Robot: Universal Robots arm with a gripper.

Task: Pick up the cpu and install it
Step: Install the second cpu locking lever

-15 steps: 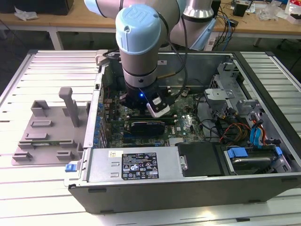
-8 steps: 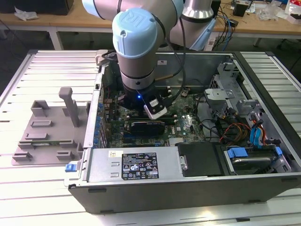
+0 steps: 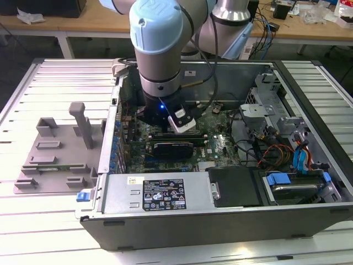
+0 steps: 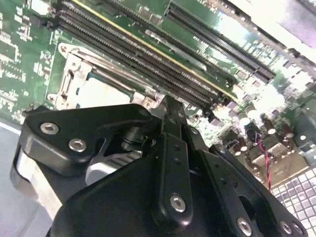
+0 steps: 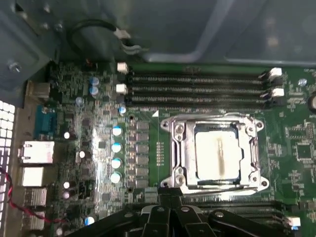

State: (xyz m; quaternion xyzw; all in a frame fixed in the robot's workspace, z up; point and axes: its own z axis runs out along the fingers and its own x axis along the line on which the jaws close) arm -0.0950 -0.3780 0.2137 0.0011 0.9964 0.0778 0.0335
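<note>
Shut and empty, the hand (image 5: 165, 210) is held just beside the socket frame (image 5: 216, 151), where the cpu (image 5: 218, 155) is seated; misalignment could bend pins.

- Robot arm (image 3: 160, 49), grey and pale blue, reaching down into the open computer case (image 3: 220, 221).
- Green motherboard (image 3: 220, 146) on the case floor, under the arm's wrist.
- Grey fixture tray (image 3: 52, 160) with upright posts, on the slatted metal table (image 3: 33, 221), at the exterior view's left of the case.
- Blue-tabbed drive bay (image 3: 292, 185) at the exterior view's right.
</note>
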